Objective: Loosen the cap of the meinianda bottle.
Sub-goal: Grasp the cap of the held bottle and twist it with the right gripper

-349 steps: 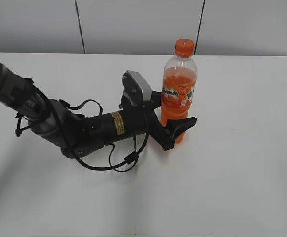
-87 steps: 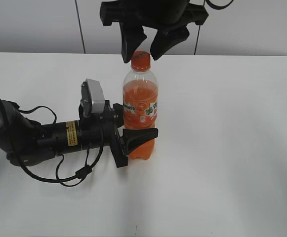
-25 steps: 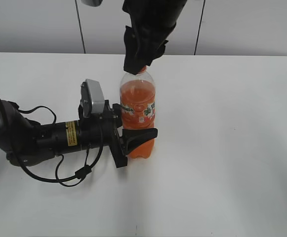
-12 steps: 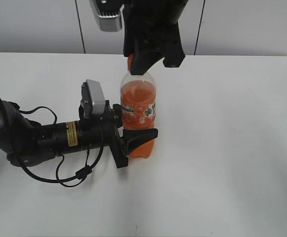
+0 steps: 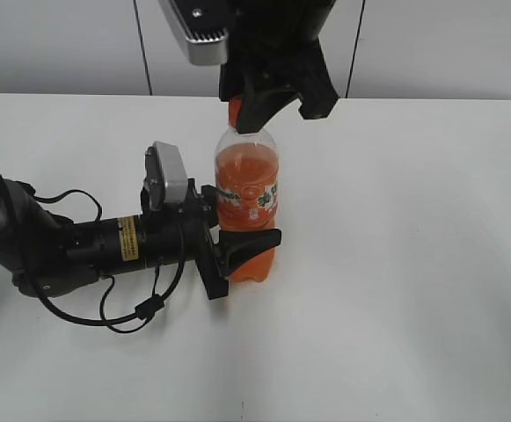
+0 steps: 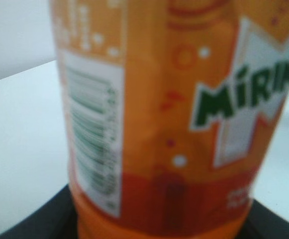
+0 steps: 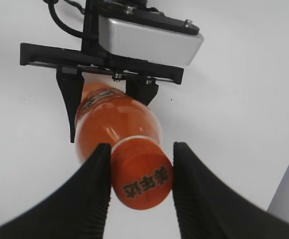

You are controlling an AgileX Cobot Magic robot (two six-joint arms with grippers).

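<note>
1. White table point(image 5: 413, 290); grey panelled wall point(image 5: 431, 44) behind the bottle point(image 5: 247, 189).
2. Bottle stands upright mid-table. Cap point(image 7: 144, 181) mostly hidden in the exterior view; left wrist view blurred, label only.
3. Left gripper point(image 5: 237, 246) lies left of the bottle, fingers clamped on its lower body.
4. Right gripper point(image 7: 140, 186) above the bottle, fingers point(image 7: 92, 194) pressed on both sides of the cap.

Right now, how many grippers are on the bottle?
2. The left gripper clamps the meinianda bottle low on its body; the right gripper closes from above on the cap.
</note>
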